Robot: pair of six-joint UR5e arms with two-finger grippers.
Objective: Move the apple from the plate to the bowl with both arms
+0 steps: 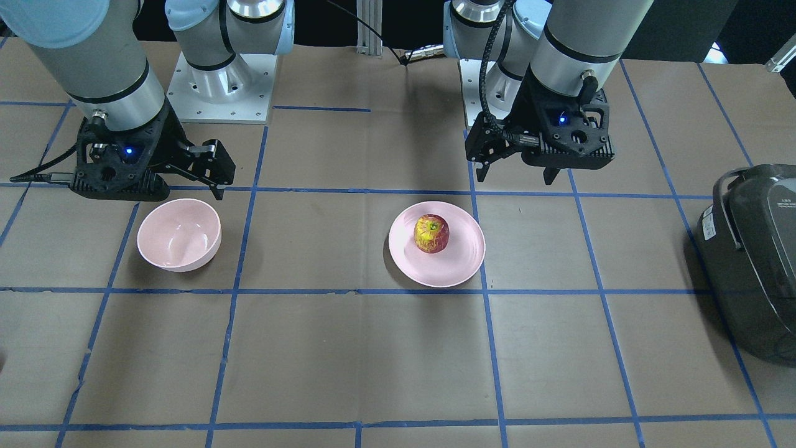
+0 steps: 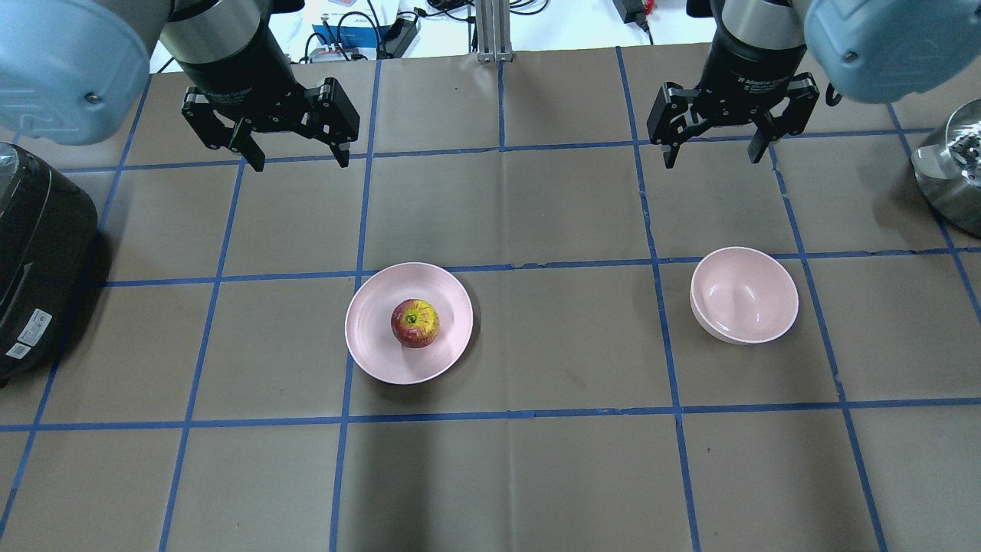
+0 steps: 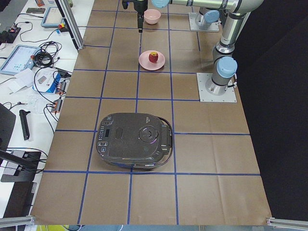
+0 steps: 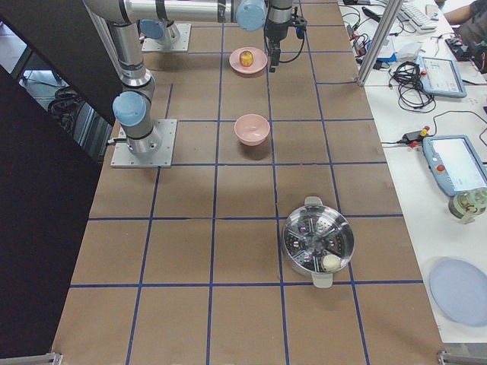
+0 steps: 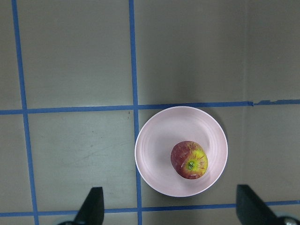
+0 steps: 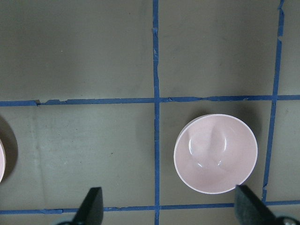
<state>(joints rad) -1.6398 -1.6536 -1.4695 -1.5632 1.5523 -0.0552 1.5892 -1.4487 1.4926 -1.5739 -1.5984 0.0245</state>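
Observation:
The apple [image 2: 415, 323], red with a yellow top, sits on the flat pink plate [image 2: 375, 353] near the table's middle. The pink bowl [image 2: 743, 295] stands empty to the plate's right in the overhead view. My left gripper [image 2: 299, 162] is open and empty, raised above the table beyond the plate. Its fingers [image 5: 93, 206] frame the apple [image 5: 189, 160] and plate [image 5: 154, 168] in the left wrist view. My right gripper [image 2: 713, 157] is open and empty, raised beyond the bowl. The right wrist view shows the bowl [image 6: 215, 153] between its fingers [image 6: 93, 204].
A black rice cooker [image 2: 38, 253] sits at the table's left end. A steel steamer pot [image 2: 950, 169] sits at the right end. Brown paper with a blue tape grid [image 2: 506, 268] covers the table. The arm bases [image 1: 221, 81] are bolted at the robot's side.

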